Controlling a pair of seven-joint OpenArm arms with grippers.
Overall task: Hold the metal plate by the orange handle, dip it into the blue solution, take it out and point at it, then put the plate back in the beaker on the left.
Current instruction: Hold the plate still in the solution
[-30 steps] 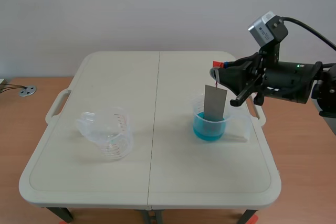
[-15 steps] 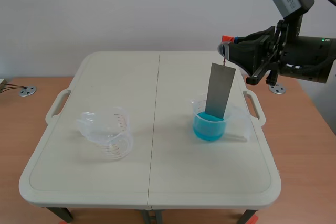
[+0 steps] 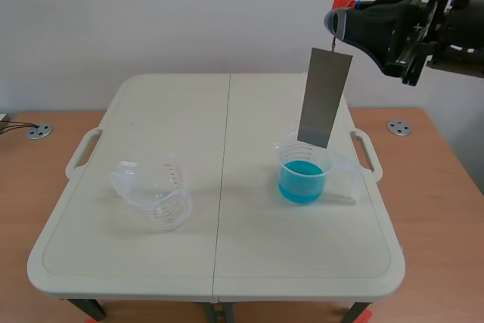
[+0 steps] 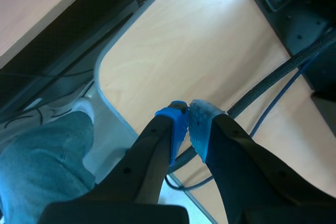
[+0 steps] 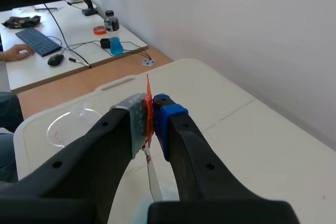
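White table [image 3: 227,255] in front of me. Metal plate [image 3: 325,96] hangs upright from my right gripper [image 5: 151,113], over the beaker w/ blue solution [image 3: 304,175] on the table's right half. Plate's bottom edge looks out of the liquid, approx at rim level, tho I can't be sure. Empty beaker [image 3: 155,194] sits on the left half, well apart. Right fingers pinch the orange handle [image 5: 148,92]. My left gripper [image 4: 189,124] is off the table, pads pressed nearly together, nothing btw them.

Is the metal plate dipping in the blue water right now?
No, the metal plate hangs in the air with its bottom edge above the blue solution.
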